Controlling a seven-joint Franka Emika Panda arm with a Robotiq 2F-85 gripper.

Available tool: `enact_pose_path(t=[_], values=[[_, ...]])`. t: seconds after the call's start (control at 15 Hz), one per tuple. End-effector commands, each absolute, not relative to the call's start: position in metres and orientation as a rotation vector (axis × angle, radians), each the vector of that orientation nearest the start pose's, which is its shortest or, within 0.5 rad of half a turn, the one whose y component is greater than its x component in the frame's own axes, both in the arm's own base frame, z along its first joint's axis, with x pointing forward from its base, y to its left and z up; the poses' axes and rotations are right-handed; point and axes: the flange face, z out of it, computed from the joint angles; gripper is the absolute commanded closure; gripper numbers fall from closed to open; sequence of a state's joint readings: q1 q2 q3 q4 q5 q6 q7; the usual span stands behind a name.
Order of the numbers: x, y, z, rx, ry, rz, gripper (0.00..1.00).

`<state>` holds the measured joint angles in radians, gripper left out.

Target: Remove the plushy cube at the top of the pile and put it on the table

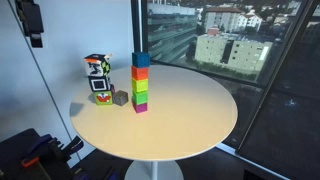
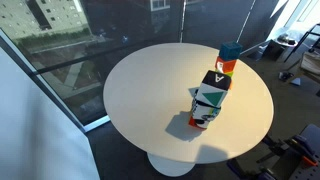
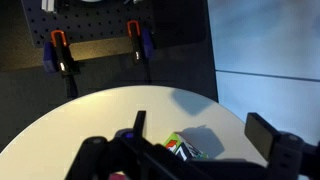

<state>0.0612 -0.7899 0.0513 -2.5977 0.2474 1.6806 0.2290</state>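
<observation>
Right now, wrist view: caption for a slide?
Fingers apart above the cream round table, coloured blocks below, clamps behind.

I find no text, label, brand or number that I can read in any view; the marks on the plushy cube [image 1: 95, 66] are too small.

The table [image 2: 140, 90], round and cream-topped, stood on a white pedestal. Toward the table's right side rose the pile [image 2: 205, 112], with the plushy cube [image 2: 216, 81] on top. Just behind the pile, nearer the table's far edge, the tower of coloured blocks [image 2: 229, 58] showed a teal top over orange. Beyond the table's far edge stood dark window glass [image 2: 90, 30].
</observation>
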Motion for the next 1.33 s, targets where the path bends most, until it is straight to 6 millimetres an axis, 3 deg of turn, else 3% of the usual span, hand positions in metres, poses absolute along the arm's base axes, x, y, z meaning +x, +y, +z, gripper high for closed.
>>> enact_pose_path(t=[0.0, 0.4, 0.87, 1.27], values=[[0.297, 0.058, 0.489, -2.937, 0.260, 0.235, 0.00], [0.299, 0.057, 0.491, -2.933, 0.297, 0.167, 0.00], [0.334, 0.039, 0.494, -2.931, 0.439, -0.007, 0.00], [0.368, 0.034, 0.479, -2.930, 0.552, -0.164, 0.00]])
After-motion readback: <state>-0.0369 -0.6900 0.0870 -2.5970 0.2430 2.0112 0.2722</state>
